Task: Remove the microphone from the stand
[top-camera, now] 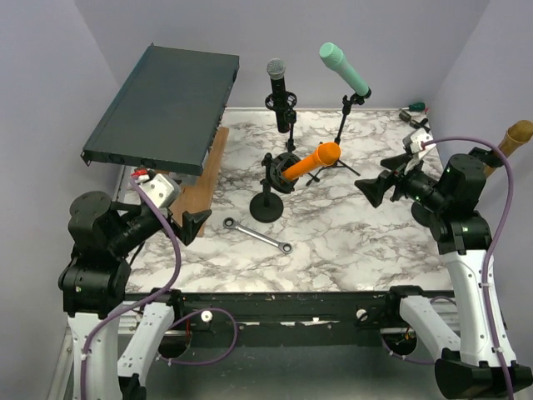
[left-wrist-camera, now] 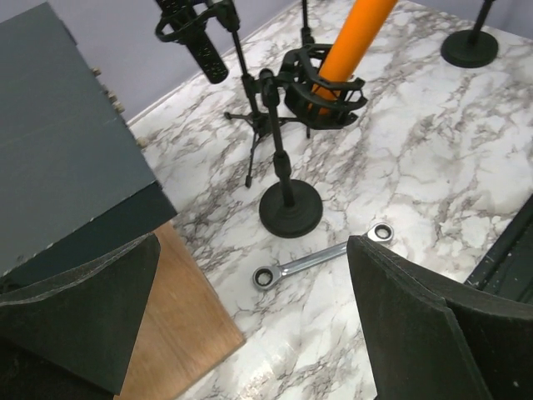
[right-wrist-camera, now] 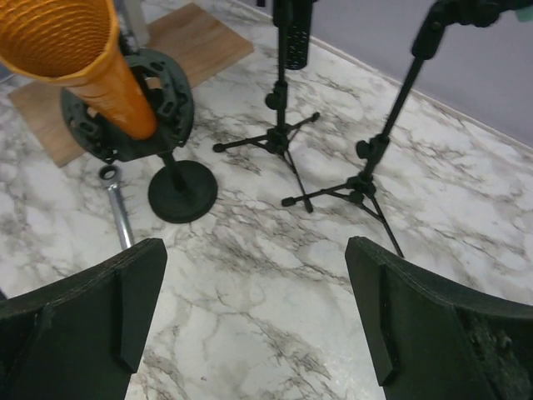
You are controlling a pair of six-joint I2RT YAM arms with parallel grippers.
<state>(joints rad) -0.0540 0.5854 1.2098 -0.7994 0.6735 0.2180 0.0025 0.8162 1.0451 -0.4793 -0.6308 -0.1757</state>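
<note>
top external shows marbled table (top-camera: 358,242), lilac walls (top-camera: 400,42), orange microphone (top-camera: 312,161)

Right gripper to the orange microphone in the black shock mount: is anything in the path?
Nothing visible. The open right gripper faces the orange microphone across bare marble tabletop. The black tripod stand sits close on the far side of that line, its legs near the orange head, so keep clear of it.

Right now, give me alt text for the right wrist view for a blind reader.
An orange microphone sits tilted in a black shock mount on a round-base stand at upper left. A wrench lies beside its base on the marble table, two tripod stands behind; the right end effector is open below.
</note>
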